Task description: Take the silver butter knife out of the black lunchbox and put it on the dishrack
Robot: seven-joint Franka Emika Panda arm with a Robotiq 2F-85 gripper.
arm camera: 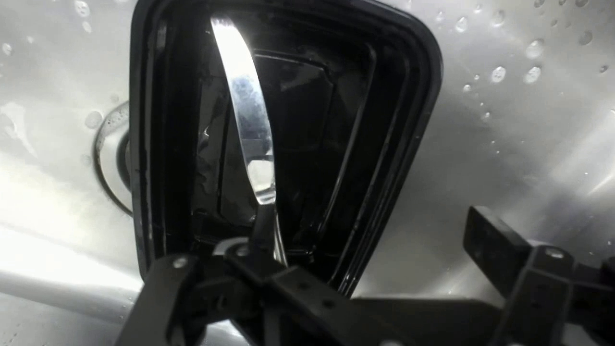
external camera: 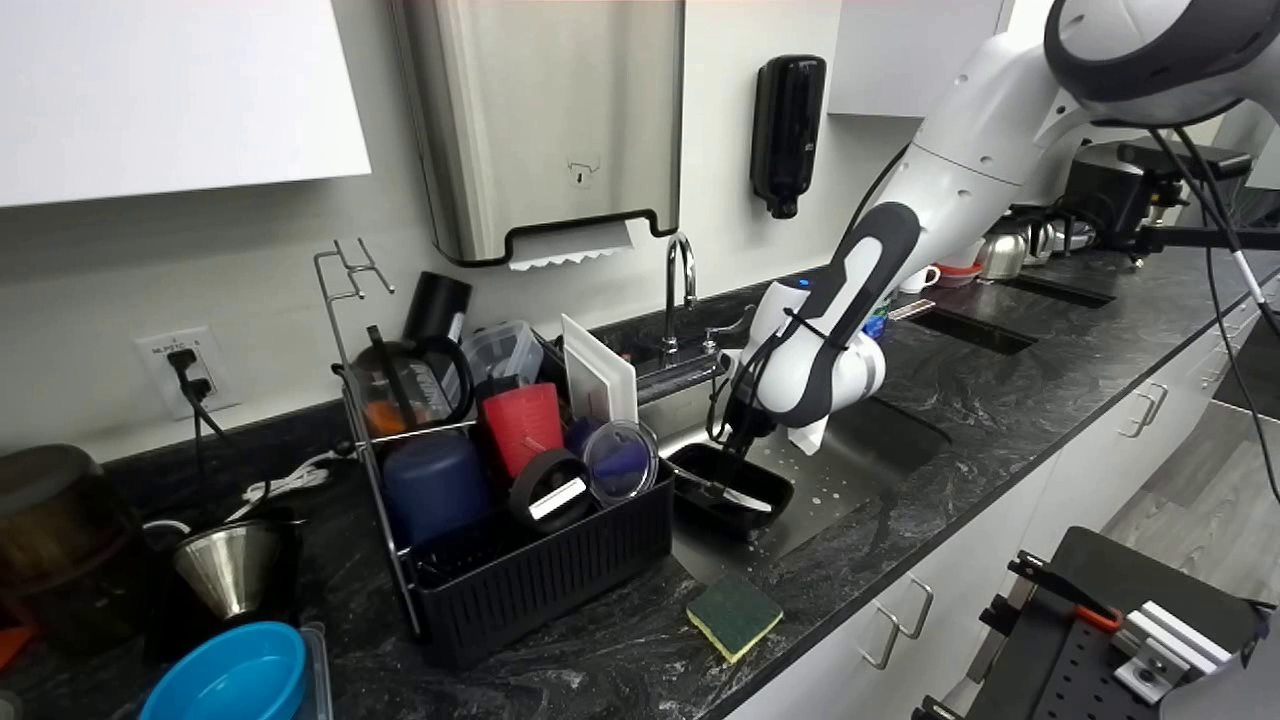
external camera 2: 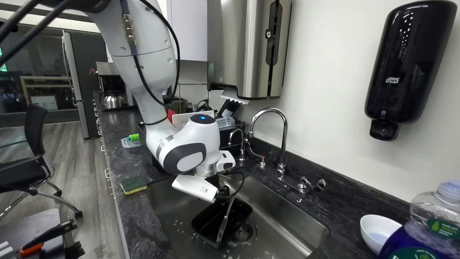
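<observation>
Silver butter knife (arm camera: 247, 105): inside the black lunchbox (arm camera: 302, 105), in the sink (arm camera: 519, 144). Gripper (arm camera: 372, 233): fingers wide apart, nothing held; one overlaps the knife handle, the other shows beyond the lunchbox rim. Your hazard: closing here may catch the lunchbox wall, tipping it or skidding the knife.
</observation>
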